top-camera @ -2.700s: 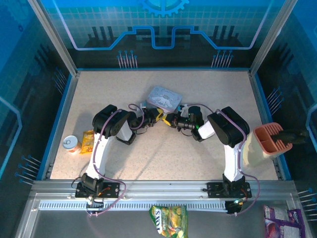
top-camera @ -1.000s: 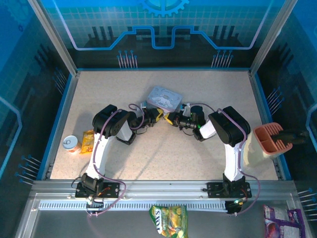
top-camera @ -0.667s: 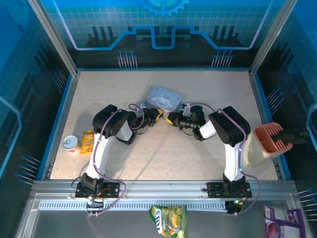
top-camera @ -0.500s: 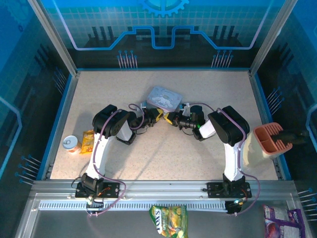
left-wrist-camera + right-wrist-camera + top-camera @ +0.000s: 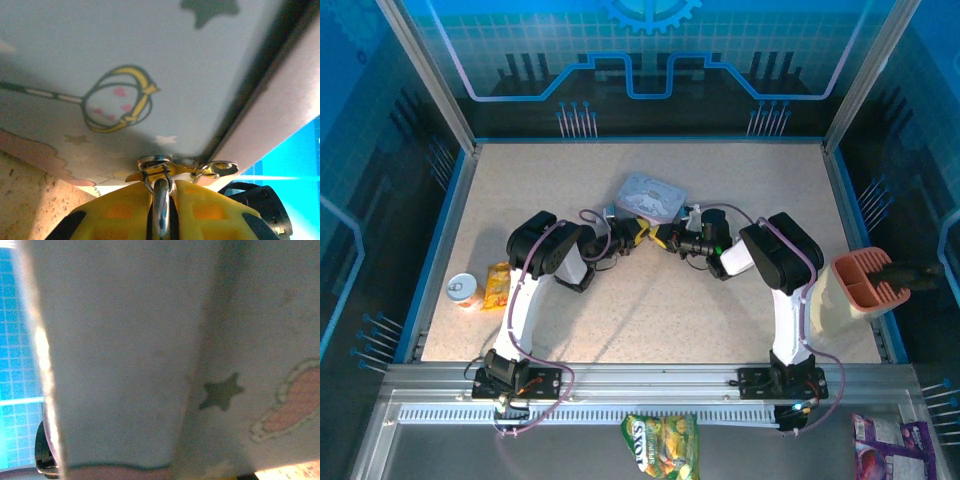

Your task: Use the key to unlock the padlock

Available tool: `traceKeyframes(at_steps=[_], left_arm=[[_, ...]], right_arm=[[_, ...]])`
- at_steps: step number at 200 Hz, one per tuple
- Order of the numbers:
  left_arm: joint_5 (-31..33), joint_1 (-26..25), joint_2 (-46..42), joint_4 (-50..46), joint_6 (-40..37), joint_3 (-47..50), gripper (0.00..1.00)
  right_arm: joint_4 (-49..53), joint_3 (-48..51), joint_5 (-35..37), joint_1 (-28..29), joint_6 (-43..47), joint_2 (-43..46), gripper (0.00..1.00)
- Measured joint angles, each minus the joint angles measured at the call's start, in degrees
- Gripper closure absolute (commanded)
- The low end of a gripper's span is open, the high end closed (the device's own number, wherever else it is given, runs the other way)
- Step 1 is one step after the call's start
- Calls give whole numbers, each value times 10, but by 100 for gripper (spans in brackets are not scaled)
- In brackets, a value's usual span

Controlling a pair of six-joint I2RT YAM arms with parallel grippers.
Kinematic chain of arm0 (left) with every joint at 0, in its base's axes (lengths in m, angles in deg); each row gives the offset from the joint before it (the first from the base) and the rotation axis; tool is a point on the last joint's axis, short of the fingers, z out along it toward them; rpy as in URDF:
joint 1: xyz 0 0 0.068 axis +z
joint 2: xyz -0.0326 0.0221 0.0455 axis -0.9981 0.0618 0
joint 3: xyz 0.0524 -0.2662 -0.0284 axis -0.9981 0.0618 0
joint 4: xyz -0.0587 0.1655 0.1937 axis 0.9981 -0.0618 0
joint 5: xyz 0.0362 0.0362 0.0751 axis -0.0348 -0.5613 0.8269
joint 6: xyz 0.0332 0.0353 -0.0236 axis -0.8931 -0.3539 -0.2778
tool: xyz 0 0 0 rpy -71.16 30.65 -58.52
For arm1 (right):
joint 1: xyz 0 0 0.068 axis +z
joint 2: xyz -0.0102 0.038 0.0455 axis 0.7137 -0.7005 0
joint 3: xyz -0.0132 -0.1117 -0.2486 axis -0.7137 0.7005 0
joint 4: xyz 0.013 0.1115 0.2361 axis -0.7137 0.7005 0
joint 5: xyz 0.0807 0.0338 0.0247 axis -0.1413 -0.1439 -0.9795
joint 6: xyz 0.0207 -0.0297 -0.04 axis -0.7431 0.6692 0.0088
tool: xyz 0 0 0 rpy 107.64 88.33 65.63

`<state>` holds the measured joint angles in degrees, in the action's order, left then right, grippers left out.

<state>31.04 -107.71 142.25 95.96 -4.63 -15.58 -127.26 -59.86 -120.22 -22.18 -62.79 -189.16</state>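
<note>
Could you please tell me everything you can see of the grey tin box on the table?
The tin is a flat, pale grey rectangle with rounded corners that looks like metal. It lies closed and slightly askew near the middle of the table. Up close, its face shows a pastel cartoon print: a yellow-rimmed ring on a stick, small stars, a pink shape. The left gripper and right gripper meet at its near edge; whether either touches it cannot be told.

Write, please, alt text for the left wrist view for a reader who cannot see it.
The left gripper pinches a thin silver metal loop between yellow fingers, close against the grey tin, whose surface carries a printed wand and stars. Speckled table shows at lower left.
</note>
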Motion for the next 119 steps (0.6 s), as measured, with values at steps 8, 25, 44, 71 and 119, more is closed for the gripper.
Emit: traceKeyframes(at_steps=[8,25,44,71,119], left_arm=[[2,0,0,0,0,0,100],[9,0,-1,0,0,2,100],[21,0,-2,0,0,3,100],[28,0,-2,0,0,4,100],[24,-1,-2,0,-3,4,100]], right_arm=[[-1,0,7,2,0,0,100],[-3,-1,19,6,0,0,100],[-15,-8,26,10,-7,-11,100],[-23,-10,30,10,-12,-15,100],[-59,17,56,13,-31,-13,63]])
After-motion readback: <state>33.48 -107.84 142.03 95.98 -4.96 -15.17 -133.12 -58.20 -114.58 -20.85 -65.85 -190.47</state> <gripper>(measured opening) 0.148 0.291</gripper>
